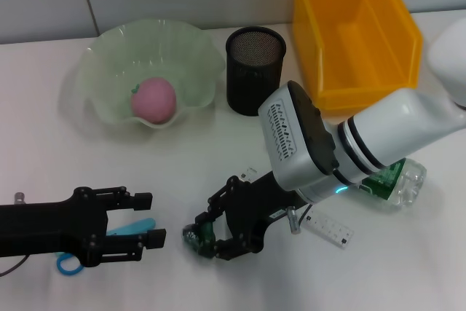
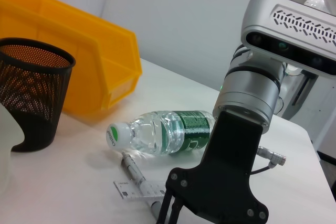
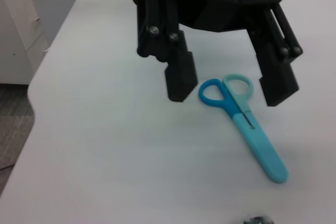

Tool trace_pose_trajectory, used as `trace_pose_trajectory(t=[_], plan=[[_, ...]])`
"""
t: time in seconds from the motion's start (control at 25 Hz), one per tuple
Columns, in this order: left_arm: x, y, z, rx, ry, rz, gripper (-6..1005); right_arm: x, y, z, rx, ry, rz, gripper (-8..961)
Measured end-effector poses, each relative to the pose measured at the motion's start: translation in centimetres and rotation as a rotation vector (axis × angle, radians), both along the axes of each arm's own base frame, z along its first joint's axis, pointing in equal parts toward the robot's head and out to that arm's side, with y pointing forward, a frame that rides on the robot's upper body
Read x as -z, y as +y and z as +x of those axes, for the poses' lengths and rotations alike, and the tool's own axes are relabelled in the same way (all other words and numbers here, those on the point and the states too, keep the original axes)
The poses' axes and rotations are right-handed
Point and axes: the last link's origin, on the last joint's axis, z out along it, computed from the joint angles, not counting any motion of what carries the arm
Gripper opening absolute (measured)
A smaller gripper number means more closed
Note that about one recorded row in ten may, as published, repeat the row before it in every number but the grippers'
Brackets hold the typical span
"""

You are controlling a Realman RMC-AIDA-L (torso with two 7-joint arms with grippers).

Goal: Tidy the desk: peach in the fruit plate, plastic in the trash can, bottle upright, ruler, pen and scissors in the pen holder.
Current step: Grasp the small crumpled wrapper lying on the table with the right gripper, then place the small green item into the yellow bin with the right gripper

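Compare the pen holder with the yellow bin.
The pen holder is round black mesh; the yellow bin is rectangular solid plastic. The pen holder is smaller and narrower; the bin is wider. The holder stands next to the fruit plate; the bin sits farther to the robot's right. Both stand upright, open-topped, at the back of the desk, with nothing visible inside.

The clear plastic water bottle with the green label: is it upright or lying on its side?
Lying on its side. The clear plastic water bottle rests lengthwise on the white table, its white cap pointing sideways.
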Motion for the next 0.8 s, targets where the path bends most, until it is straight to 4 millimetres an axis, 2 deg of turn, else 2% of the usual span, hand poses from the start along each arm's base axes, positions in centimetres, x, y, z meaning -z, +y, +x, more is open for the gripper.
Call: trace_pose_trajectory(t=[0.6, 0.72, 0.8], plan=[[0.0, -0.1, 0.0, 0.005, -0.004, 0.009, 720, -0.3, -0.2, -0.1, 0.001, 0.03, 0.016, 220], [-0.1, 0.0, -0.1, 0.003, -0.008, 0.016, 720, -1.4, -0.2, -0.1, 0.013, 0.065, 0.045, 125], [-0.2, 0.0, -0.1, 0.002, -0.009, 0.018, 720, -1.7, -0.2, 0.0, 0.02, 0.078, 0.052, 110]])
